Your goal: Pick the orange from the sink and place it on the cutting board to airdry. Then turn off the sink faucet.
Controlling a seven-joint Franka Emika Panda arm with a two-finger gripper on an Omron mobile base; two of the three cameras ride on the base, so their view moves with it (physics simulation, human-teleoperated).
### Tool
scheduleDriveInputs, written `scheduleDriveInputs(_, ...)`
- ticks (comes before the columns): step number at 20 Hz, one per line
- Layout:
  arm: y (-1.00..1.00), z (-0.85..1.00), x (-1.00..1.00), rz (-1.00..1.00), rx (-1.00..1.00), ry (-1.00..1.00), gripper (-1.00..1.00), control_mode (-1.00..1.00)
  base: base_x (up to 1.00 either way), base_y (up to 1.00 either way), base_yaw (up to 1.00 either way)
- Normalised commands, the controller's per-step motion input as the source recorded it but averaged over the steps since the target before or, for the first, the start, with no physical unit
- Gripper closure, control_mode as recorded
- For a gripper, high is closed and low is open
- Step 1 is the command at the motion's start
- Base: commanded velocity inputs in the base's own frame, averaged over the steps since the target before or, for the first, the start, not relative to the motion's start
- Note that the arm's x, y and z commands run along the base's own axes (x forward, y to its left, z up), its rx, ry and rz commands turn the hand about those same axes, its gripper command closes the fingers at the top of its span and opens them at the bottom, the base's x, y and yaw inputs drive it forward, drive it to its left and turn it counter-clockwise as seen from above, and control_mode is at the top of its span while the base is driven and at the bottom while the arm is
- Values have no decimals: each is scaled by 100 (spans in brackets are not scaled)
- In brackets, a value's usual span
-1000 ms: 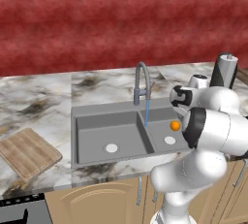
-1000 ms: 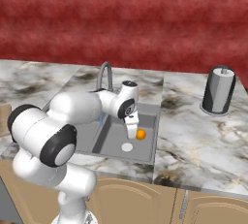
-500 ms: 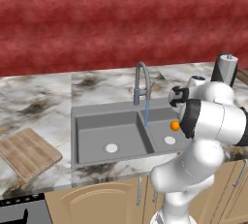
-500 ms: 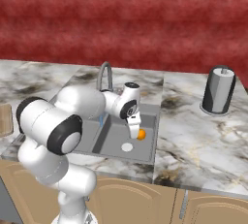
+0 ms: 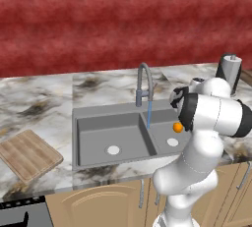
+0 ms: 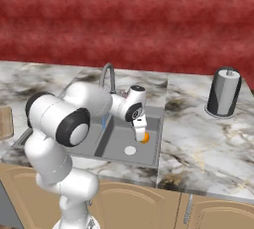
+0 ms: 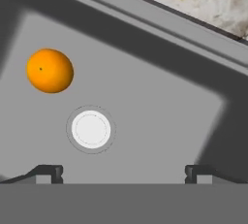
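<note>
A white robot arm reaches down into the right basin of the sink, its gripper poised above the basin floor with the two dark fingertips spread wide apart and nothing between them. In the hand view the orange lies on the grey basin floor, near the round pale drain but apart from it, and off to one side of the open gripper — not between the tips. The right base view shows the orange just beside the lowered hand, close to the drain; the left base view shows it at the edge of the arm's dark elbow joint. A thin blue stream of water falls from the spout of the sink faucet, whose gooseneck arches over the divider between the two basins. The cutting board lies on the marble counter well to the left of the sink, at an angle to the counter edge. A dark cylinder with a white top stands on the counter to the right of the sink, clear of the red wall.
</note>
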Motion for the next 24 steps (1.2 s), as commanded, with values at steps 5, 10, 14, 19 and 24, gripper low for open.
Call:
scheduleDriveInputs(5, -5, -21, 18, 0, 0, 0, -100, -100, 0, 0, 0)
scheduleDriveInputs(10, -1, -21, 18, 0, 0, 0, -100, -100, 0, 0, 0)
scheduleDriveInputs(14, 0, -15, 18, 0, 0, 0, -100, -100, 0, 0, 0)
scheduleDriveInputs(19, -4, -10, 17, 0, 0, 0, -100, -100, 0, 0, 0)
scheduleDriveInputs(24, -8, -12, 19, 0, 0, 0, -100, -100, 0, 0, 0)
